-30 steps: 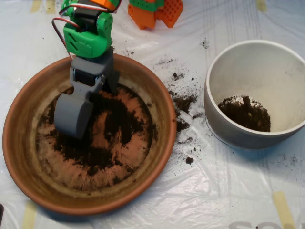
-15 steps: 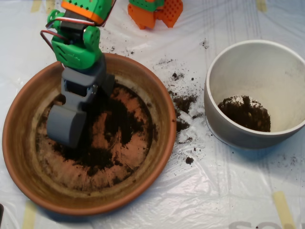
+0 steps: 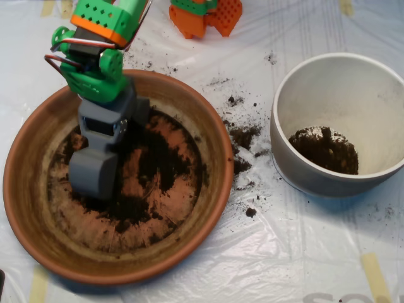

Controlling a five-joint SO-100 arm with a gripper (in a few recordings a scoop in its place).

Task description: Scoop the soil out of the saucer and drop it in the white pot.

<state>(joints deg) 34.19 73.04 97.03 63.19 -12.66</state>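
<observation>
The terracotta saucer (image 3: 219, 148) takes up the left half of the overhead view. Thin patches and clumps of dark soil (image 3: 158, 165) are spread over its floor. My grey scoop (image 3: 93, 174) hangs from the green and orange arm and sits low over the left part of the saucer's floor, its rounded shell resting among the soil. The white pot (image 3: 295, 169) stands to the right, apart from the saucer, with a mound of soil (image 3: 325, 150) at its bottom.
Spilled soil crumbs (image 3: 243, 136) lie on the clear plastic sheet between saucer and pot. An orange and green printed part (image 3: 206, 16) sits at the top edge. A yellow tape strip (image 3: 376, 275) shows at the bottom right.
The arm has swung a little to the left, and the scoop has slid toward the bottom of the view across the saucer floor. The soil in the pot is unchanged.
</observation>
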